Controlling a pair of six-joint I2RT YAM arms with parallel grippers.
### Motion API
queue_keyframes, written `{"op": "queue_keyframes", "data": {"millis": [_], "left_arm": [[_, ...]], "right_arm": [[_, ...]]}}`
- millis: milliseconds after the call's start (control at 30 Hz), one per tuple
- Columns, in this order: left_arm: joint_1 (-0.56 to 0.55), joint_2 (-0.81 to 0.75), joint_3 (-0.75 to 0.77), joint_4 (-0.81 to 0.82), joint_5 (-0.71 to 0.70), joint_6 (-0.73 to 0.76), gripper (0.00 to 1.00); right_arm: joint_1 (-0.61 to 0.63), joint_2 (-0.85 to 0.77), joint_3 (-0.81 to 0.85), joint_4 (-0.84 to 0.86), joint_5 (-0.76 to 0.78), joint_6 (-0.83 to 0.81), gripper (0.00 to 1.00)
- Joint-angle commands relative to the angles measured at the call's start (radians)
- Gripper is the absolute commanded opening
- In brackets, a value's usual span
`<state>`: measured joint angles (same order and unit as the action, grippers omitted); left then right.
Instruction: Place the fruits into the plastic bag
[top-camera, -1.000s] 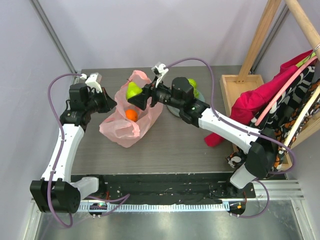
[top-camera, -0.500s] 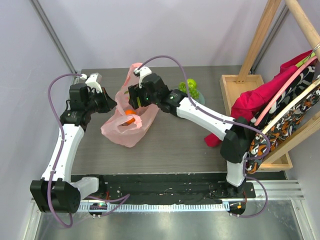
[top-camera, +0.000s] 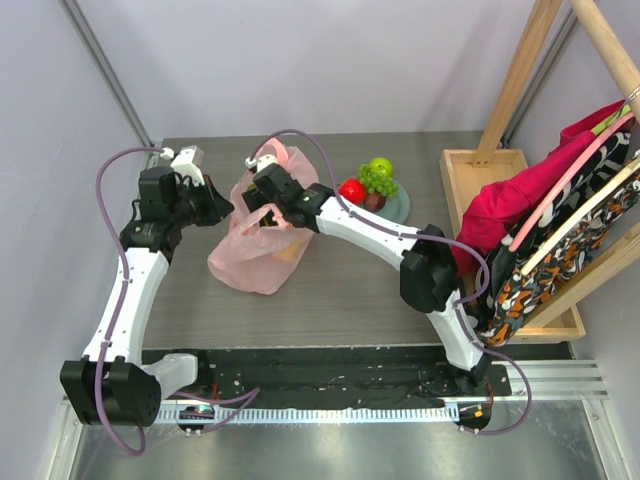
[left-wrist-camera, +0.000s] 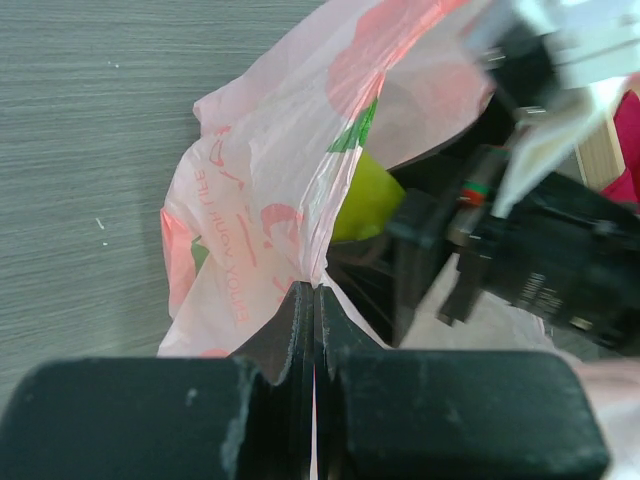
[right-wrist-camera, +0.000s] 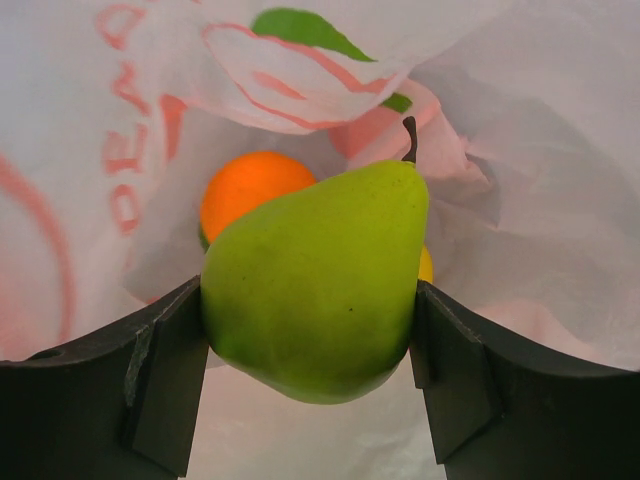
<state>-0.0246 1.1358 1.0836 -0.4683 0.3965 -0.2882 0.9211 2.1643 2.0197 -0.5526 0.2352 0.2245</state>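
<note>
The green pear (right-wrist-camera: 315, 280) is inside the pink plastic bag (top-camera: 255, 265), pinched between the right gripper (right-wrist-camera: 310, 335) fingers, with an orange (right-wrist-camera: 250, 190) just behind it. The left gripper (left-wrist-camera: 312, 300) is pressed together on the bag's left rim. More fruit (top-camera: 365, 185) lies on a plate (top-camera: 402, 208) to the right of the bag.

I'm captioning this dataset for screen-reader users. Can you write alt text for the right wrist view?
A green toy pear is clamped between the black jaws of the right gripper, inside the translucent pink plastic bag. An orange lies just behind it, with a sliver of a yellow fruit at the pear's right.
</note>
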Motion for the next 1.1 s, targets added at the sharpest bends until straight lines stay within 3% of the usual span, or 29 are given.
{"op": "queue_keyframes", "data": {"millis": [0, 200, 333, 500, 600, 733, 967, 1067], "left_arm": [[0.005, -0.025, 0.002, 0.03, 0.005, -0.002, 0.0], [0.005, -0.027, 0.002, 0.028, 0.001, 0.0, 0.0], [0.005, -0.025, 0.004, 0.026, 0.001, -0.002, 0.0], [0.005, -0.027, 0.002, 0.028, 0.004, -0.002, 0.0], [0.005, -0.025, 0.002, 0.028, 0.004, -0.002, 0.0], [0.005, -0.025, 0.004, 0.026, 0.002, -0.002, 0.0], [0.005, -0.024, 0.004, 0.025, 0.002, -0.002, 0.0], [0.005, -0.022, 0.006, 0.026, 0.004, -0.002, 0.0]], "right_arm": [[-0.011, 0.035, 0.073, -0.062, 0.035, 0.025, 0.38], [-0.045, 0.051, 0.068, -0.069, -0.063, 0.045, 0.47], [-0.047, 0.045, 0.063, -0.069, -0.102, 0.026, 0.7], [-0.047, 0.04, 0.056, -0.067, -0.114, 0.013, 0.89], [-0.047, 0.04, 0.056, -0.063, -0.109, 0.009, 0.9], [-0.047, 0.031, 0.048, -0.058, -0.117, 0.009, 1.0], [-0.047, -0.06, -0.065, 0.04, -0.155, 0.016, 0.95], [-0.047, -0.142, -0.163, 0.164, -0.197, 0.021, 0.93]]}}
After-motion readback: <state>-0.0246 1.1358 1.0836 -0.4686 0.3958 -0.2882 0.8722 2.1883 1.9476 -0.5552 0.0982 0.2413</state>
